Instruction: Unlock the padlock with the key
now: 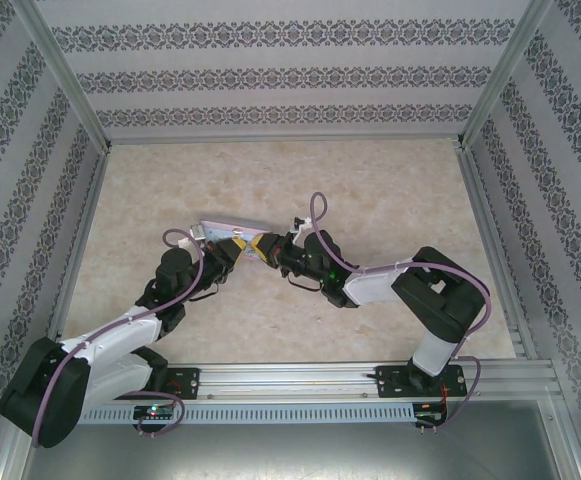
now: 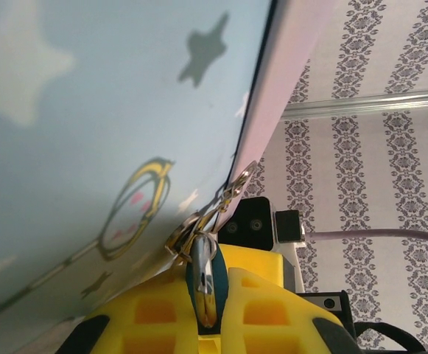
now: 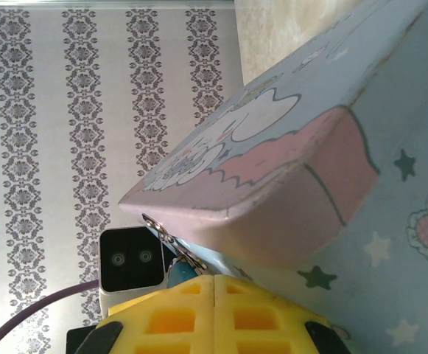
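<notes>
Overhead, I see both arms reaching in to one spot at mid-counter (image 1: 390,190), the left gripper (image 1: 234,249) and the right gripper (image 1: 268,247) nose to nose just below the tin box (image 1: 217,227); the lock is too small to pick out from up here. Through the left wrist camera, my yellow fingers (image 2: 258,262) are pinched on the padlock (image 2: 199,279), its teal body squeezed between the pads, while thin metal links (image 2: 232,188) run from it up to the tin's edge. A bright metal strip lies against the teal; whether that is the key or part of the lock I cannot tell. On the right wrist camera, the jaws are pressed fully together, and I cannot tell if anything sits between them; a sliver of teal peeks out just left of the fingers, under the tin's corner. I judge lock and key to be light, hard and slick, easily twisted out of line. I'd grip the lock flat across its body and the key by its bow, then turn gently, since so thin a key could bend.
</notes>
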Controlling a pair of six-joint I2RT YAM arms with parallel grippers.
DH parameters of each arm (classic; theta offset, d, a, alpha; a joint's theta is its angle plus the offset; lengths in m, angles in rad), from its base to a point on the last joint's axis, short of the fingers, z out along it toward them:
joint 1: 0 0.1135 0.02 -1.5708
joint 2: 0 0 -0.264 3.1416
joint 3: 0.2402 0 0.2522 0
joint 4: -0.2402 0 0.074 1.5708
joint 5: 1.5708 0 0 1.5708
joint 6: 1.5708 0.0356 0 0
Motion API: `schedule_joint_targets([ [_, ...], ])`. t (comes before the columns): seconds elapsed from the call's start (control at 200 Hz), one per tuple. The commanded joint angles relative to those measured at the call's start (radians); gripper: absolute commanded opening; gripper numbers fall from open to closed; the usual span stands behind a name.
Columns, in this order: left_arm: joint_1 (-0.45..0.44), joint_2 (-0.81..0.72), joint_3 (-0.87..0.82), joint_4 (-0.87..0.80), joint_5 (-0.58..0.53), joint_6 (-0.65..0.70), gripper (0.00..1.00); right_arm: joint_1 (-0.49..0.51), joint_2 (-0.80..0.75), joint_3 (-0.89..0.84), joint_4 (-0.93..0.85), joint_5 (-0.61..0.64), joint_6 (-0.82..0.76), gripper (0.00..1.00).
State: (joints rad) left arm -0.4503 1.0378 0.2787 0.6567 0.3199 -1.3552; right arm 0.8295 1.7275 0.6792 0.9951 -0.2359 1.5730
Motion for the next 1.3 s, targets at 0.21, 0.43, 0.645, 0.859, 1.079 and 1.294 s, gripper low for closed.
schedule_joint_targets([
  [0.21, -0.026, 0.011, 0.022, 0.210, 0.110, 0.002, 0.00, 0.022, 0.059, 0.069, -0.038, -0.021, 0.006, 0.00],
  [0.43, -0.030, 0.033, 0.019, 0.248, 0.113, -0.007, 0.00, 0.055, 0.092, 0.165, -0.053, -0.054, 0.001, 0.00],
  [0.645, -0.035, 0.018, 0.004, 0.209, 0.077, -0.004, 0.00, 0.065, 0.113, 0.205, -0.022, -0.052, 0.037, 0.00],
  [0.859, -0.035, 0.047, -0.017, 0.193, 0.008, -0.008, 0.00, 0.100, 0.141, 0.265, -0.032, -0.047, 0.049, 0.00],
  [1.079, -0.034, 0.001, -0.068, 0.129, -0.093, -0.017, 0.00, 0.102, 0.137, 0.248, -0.037, 0.005, 0.024, 0.12],
  [1.294, -0.031, -0.143, -0.103, -0.007, -0.107, 0.025, 0.00, 0.100, 0.053, 0.163, -0.085, 0.088, -0.041, 0.38],
])
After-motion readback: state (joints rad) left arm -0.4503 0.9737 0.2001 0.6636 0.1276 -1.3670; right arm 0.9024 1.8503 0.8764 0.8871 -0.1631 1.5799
